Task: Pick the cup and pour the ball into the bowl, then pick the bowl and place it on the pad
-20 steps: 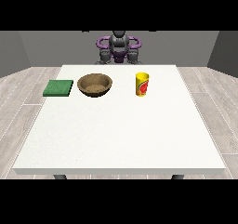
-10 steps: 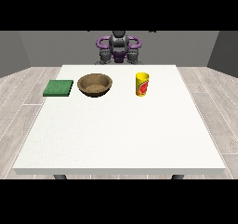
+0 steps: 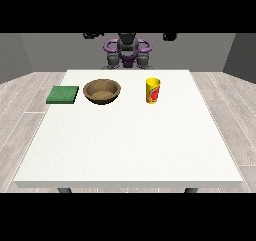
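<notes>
Hands: both raised at the top of the view, one at the view's left [image 3: 93, 35], one at the view's right [image 3: 170, 36]; touching nothing, finger spread probably unreadable here.
Cup [image 3: 153, 91]: upright, toward the table's [image 3: 130, 150] far edge.
Bowl [image 3: 102, 91]: between cup and pad.
Pad [image 3: 63, 94]: far corner at the view's left.

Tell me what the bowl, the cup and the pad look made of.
Bowl: probably wood, matte brown with a mottled inside. Cup: likely plastic or coated paper, smooth yellow with a red print. Pad: maybe foam or cloth, flat dull green without shine.
</notes>
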